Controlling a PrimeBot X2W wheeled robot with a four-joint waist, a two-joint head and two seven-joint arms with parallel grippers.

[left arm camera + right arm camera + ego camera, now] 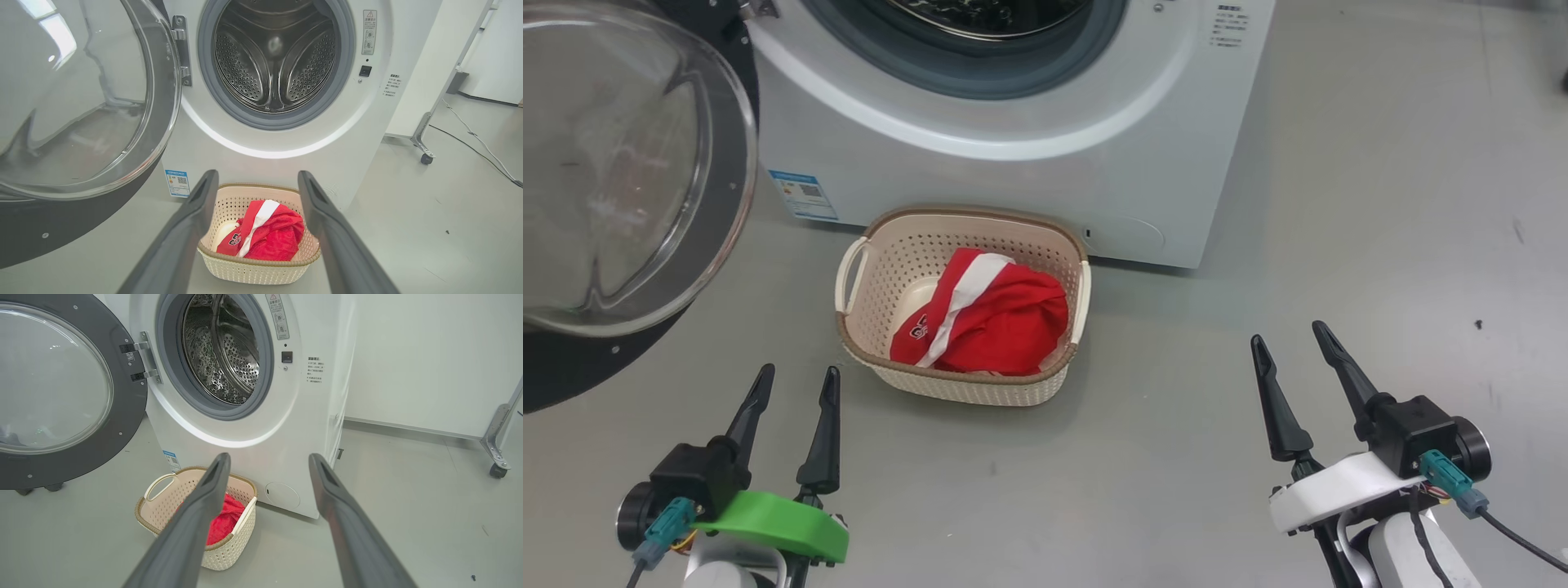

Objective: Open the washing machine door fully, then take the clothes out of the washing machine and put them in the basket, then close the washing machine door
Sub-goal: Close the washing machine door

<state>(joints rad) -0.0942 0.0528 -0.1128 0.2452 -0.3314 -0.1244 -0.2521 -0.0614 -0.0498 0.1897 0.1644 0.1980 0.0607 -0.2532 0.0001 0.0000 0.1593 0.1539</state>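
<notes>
Both grippers empty. Left gripper (pixel 800 369) and right gripper (pixel 1287 332) are held well above the floor in front of the washing machine (pixel 1013 175), fingers spread, touching nothing.

Status, my read:
- Washing machine door (pixel 621 188): swung wide out to the left of the washing machine, so the open step looks done.
- Clothes (pixel 996 314): red bundle with a white stripe lies inside the basket (pixel 964 211), which sits on the floor at the foot of the washing machine, just below the port.
- Drum (pixel 276 57): in the left wrist view, bare steel is all I see, no fabric. Unloading looks finished.
- Left to do: close the door. The left gripper is on the door's side of the washing machine, so it's the likelier one for the push.

Can't confirm:
- The drum's front floor sits behind the grey gasket lip, so a small item there would be masked.
- Head view cuts the port off at the top, and the door runs off the left edge.
- Bundle is crumpled, so the garment count is unclear and the lettering is only partly readable.
- Door latch and handle can't be made out. Glare on the glass.
</notes>
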